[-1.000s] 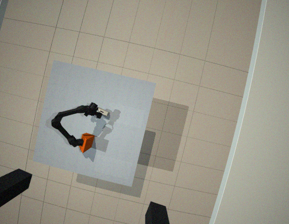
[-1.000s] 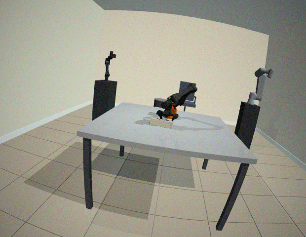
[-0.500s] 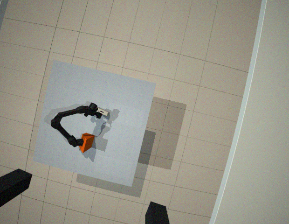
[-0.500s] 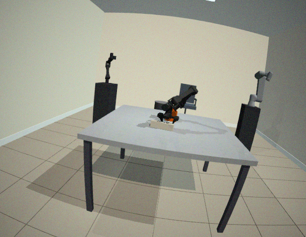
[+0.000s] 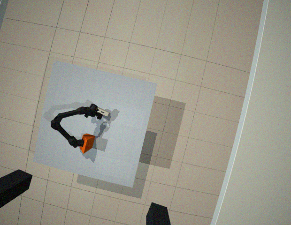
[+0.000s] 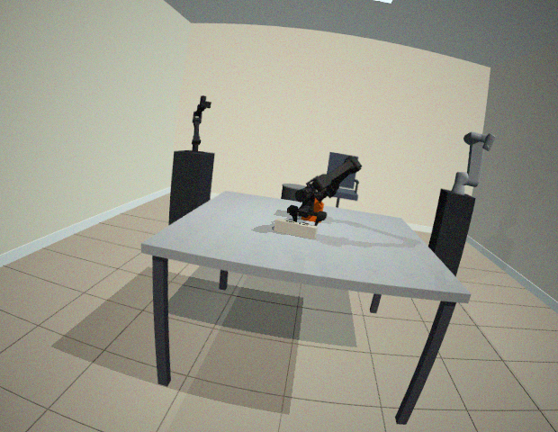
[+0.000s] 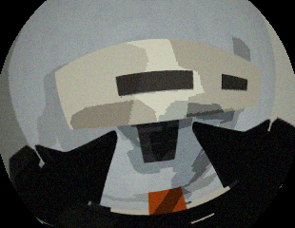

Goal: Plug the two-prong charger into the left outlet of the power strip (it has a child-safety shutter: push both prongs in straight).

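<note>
wrist view is showing the strip's (image 7: 147,83) dark slots, only one of them visible in the top view | charger (image 7: 159,141) is showing as a dark block just below the cream strip, between the fingers | gripper (image 7: 162,165) is gaping wide, gripping nothing

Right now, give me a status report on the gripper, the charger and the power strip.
Gripper open, holding nothing. Dark charger between the spread fingers, at the near edge of the cream power strip; seating cannot be confirmed. Nothing visible in the way.
</note>
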`<state>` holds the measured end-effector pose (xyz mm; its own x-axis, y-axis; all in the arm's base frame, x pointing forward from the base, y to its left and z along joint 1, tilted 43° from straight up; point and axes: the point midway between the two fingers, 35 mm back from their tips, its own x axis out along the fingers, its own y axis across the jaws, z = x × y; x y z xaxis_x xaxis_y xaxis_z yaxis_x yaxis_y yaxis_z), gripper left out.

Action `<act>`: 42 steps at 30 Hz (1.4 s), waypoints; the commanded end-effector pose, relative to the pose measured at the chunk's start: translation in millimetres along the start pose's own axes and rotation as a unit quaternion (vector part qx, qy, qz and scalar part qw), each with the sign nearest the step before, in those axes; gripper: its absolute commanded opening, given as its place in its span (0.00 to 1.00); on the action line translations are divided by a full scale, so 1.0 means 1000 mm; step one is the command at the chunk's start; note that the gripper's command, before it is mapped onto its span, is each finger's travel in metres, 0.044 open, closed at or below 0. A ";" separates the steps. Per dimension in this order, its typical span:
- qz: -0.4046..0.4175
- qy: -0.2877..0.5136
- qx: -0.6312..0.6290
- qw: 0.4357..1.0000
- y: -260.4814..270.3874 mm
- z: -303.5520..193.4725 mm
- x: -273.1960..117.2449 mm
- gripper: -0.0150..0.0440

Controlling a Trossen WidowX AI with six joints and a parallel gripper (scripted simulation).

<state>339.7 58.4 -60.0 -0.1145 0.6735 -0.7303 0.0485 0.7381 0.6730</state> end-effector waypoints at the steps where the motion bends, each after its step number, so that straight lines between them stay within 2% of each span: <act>1: 0.002 0.002 -0.001 1.000 0.000 -0.004 0.001 1.00; 42: 0.002 0.000 -0.002 1.000 -0.001 -0.030 0.003 1.00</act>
<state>315.0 57.8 -58.6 -0.1099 0.6751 -0.7295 0.0450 0.7365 0.6749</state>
